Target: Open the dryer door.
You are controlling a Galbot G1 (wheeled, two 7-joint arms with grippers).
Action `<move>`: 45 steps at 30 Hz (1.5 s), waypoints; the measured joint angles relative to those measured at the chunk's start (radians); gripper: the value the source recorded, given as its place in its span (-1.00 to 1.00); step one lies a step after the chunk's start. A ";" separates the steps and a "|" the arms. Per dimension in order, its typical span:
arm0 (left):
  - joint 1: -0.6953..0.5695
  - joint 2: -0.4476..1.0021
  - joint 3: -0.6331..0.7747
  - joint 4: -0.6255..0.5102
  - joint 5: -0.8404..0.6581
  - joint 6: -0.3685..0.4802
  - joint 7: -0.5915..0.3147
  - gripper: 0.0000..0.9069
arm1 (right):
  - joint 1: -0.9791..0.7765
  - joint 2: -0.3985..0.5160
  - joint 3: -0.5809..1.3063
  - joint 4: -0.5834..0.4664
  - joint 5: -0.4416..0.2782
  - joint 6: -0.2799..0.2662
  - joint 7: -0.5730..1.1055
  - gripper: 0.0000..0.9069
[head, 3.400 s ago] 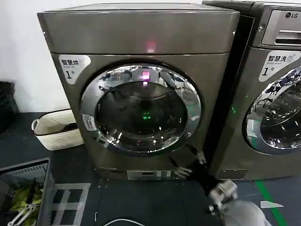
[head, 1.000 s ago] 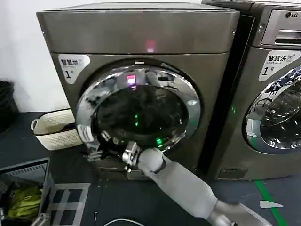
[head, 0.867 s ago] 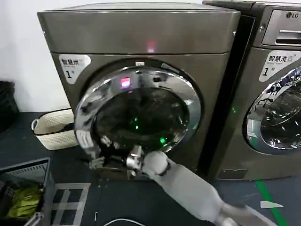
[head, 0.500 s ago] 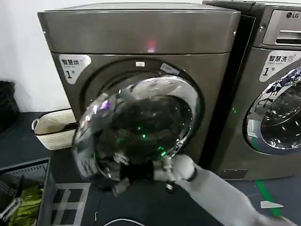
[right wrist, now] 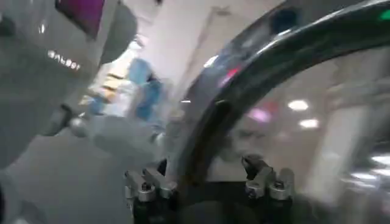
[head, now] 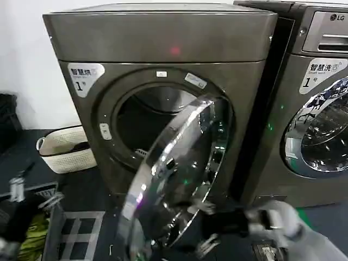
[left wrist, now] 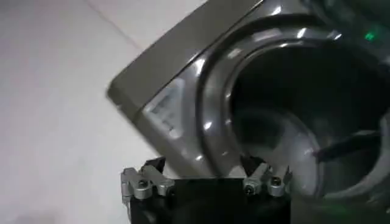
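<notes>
The dryer (head: pixel 163 38) is the bronze-grey front-loader with a "1" sticker. The dryer door (head: pixel 179 163) stands swung far out on its right hinge, its chrome ring nearly edge-on, and the dark drum opening (head: pixel 147 119) is exposed. My right gripper (head: pixel 202 225) is low at the door's free edge, open. In the right wrist view the door's rim (right wrist: pixel 256 73) runs between the spread fingers of the right gripper (right wrist: pixel 207 165). My left gripper (head: pixel 32 190) hovers low at the left, apart from the door. In the left wrist view it (left wrist: pixel 204 165) is open and faces the dryer (left wrist: pixel 183 67) and its drum (left wrist: pixel 304 115).
The LG-marked machine (head: pixel 315 109) stands directly right of the dryer. A white woven basket (head: pixel 65 149) sits on the floor to the left. A dark crate (head: pixel 51 239) with green items is at the lower left, close under the left arm.
The door has swung from shut to wide open. The right gripper moved with its free edge from lower left toward me and to the right. The left gripper has come up at the lower left.
</notes>
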 joint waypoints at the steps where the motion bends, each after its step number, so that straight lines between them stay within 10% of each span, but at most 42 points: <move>1: -0.019 0.012 0.032 0.006 0.008 0.000 0.003 1.00 | -0.058 0.013 0.087 0.012 0.015 0.003 0.019 1.00; 4: -0.087 0.047 0.146 0.027 0.033 -0.012 0.014 1.00 | -0.219 0.062 0.321 0.043 0.023 0.038 0.074 1.00; 11: -0.263 0.089 0.444 0.083 0.062 -0.040 0.016 1.00 | -0.550 0.315 0.746 0.085 -0.209 0.178 0.428 1.00; 16: -0.382 0.056 0.655 0.126 0.075 -0.047 0.016 1.00 | -0.587 0.523 0.974 0.103 -0.480 0.035 0.810 1.00; 20: -0.472 0.036 0.786 0.160 0.067 -0.050 0.016 1.00 | -0.540 0.606 1.161 0.076 -0.521 -0.236 1.077 1.00; 23: -0.533 0.027 0.867 0.177 0.060 -0.047 0.016 1.00 | -0.522 0.616 1.291 0.018 -0.550 -0.321 1.182 1.00; 45: -0.874 -0.219 1.264 0.415 0.057 -0.011 0.021 1.00 | -0.509 0.644 1.646 -0.161 -0.570 -0.366 1.276 1.00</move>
